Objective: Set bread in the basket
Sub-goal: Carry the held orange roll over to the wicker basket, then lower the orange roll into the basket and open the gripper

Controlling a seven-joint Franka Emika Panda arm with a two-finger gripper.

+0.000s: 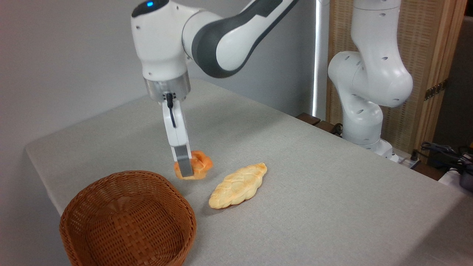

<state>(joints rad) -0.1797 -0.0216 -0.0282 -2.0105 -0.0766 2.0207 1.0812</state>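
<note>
Basket [92,207] holds nothing — bread [199,164] sits just beyond its rim.

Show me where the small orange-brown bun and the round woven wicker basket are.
Small orange-brown knotted bun [201,162], fixed camera view, on its top right of the gripper finger.
Round reddish-brown woven wicker basket [127,177], fixed camera view, on its far rim.

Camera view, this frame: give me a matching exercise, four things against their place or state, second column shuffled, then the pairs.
Things:
1. bun
2. braided loaf
3. basket
4. gripper

Places or states:
A. front left corner of the table, nothing in it
B. pointing straight down, a finger in front of the orange bread
C. lying free on the cloth, right of the basket
D. between the fingers, at table level behind the basket

Pairs: 1-D, 2-C, 3-A, 4-B
</note>
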